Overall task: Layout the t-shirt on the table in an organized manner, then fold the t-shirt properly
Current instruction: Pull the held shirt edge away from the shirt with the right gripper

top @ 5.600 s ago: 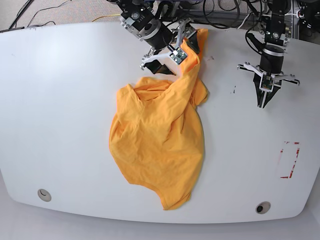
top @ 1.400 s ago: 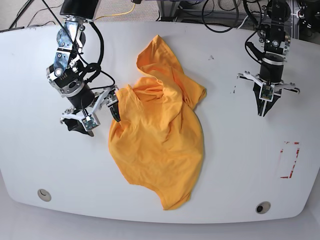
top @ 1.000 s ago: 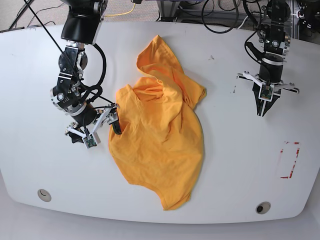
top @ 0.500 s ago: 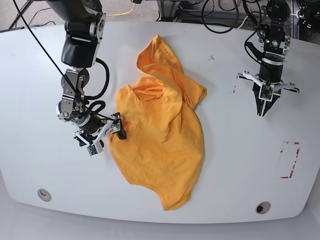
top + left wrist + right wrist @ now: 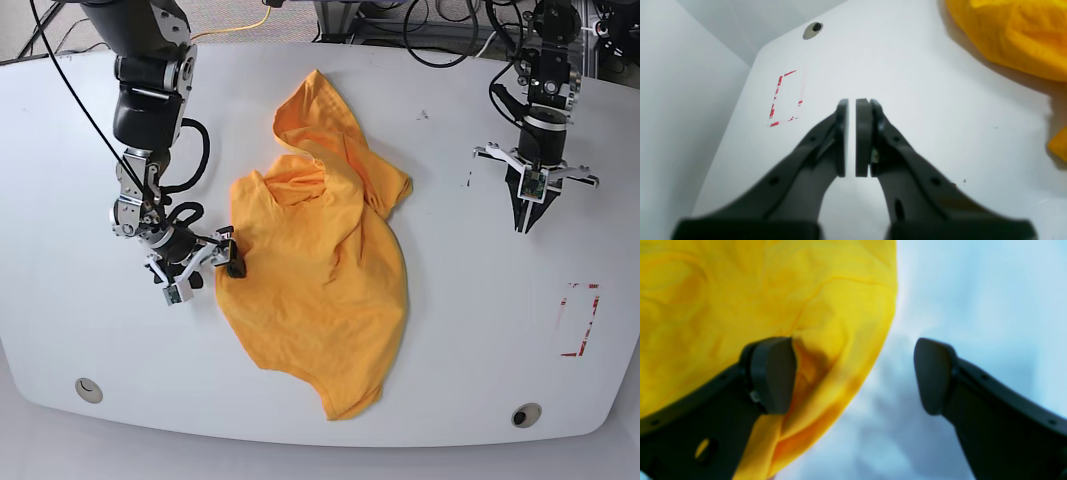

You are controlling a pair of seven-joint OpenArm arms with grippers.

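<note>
The orange-yellow t-shirt lies crumpled in the middle of the white table, one end bunched toward the far edge. My right gripper is low at the shirt's left edge and stands open. In the right wrist view the t-shirt reaches between the jaws: one finger rests on the fabric's rim, the other finger is over bare table. My left gripper points down at the table far right of the shirt, shut on nothing; the left wrist view shows the left gripper with pads nearly touching.
A red-tape rectangle marks the table near its right edge, also seen as the red-tape rectangle. Round grommets sit at the front left and front right. Cables and arm bases line the far edge.
My right arm has moved from the shirt's far end to its left edge and dropped lower, jaws still open. The shirt's far end has shifted left, and the left arm has barely moved.
</note>
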